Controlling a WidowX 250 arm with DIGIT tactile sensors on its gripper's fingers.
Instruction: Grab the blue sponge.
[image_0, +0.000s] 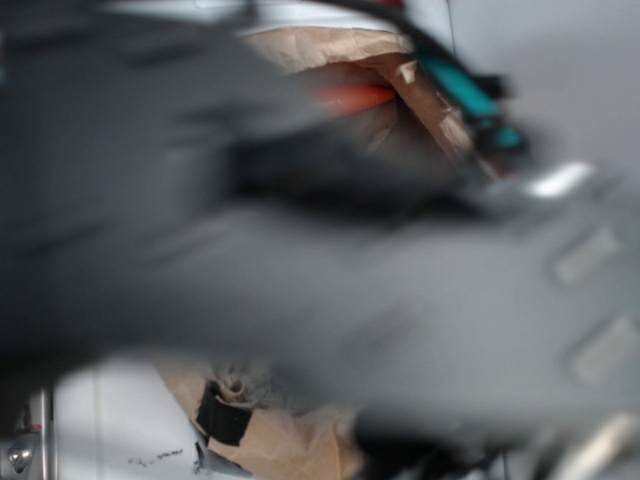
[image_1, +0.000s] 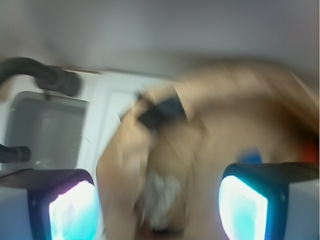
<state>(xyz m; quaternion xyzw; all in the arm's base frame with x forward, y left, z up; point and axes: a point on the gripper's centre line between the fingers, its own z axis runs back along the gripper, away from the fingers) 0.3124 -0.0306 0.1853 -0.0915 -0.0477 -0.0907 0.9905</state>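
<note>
1. Task not done. The blue sponge (image_1: 249, 155) shows only as a small blue smear in the wrist view, lying on the crumpled brown paper (image_1: 235, 100), just above the right-hand finger. Nothing sits between the fingers.
2. Gripper (image_1: 157, 207) is spread wide, empty. Its two lit fingertips (image_1: 72, 210) stand well apart at the bottom corners of the wrist view, with paper and a whitish wad of cloth (image_1: 160, 197) showing in the gap.
3. The sponge lies off to the side of the gap, toward the right-hand finger, not centred. The cloth is what sits more nearly under the middle.
4. An orange patch at the far right edge of the wrist view is probably the toy carrot (image_1: 309, 150), near the sponge. Too blurred to tell if they touch.
5. In the exterior view the arm (image_0: 300, 260) fills most of the frame as a dark grey blur, close to the lens. Its exact pose is unreadable and the sponge is hidden there. An orange streak (image_0: 352, 97) shows above the arm, on the paper.
6. Both views are motion-smeared, so I judge the arm is mid-swing, above the paper, not at grasp height.
7. Left to do: line the gap up over the sponge, lower, close on it, lift.
8. Risk: catching the cloth or a paper fold instead.
</note>
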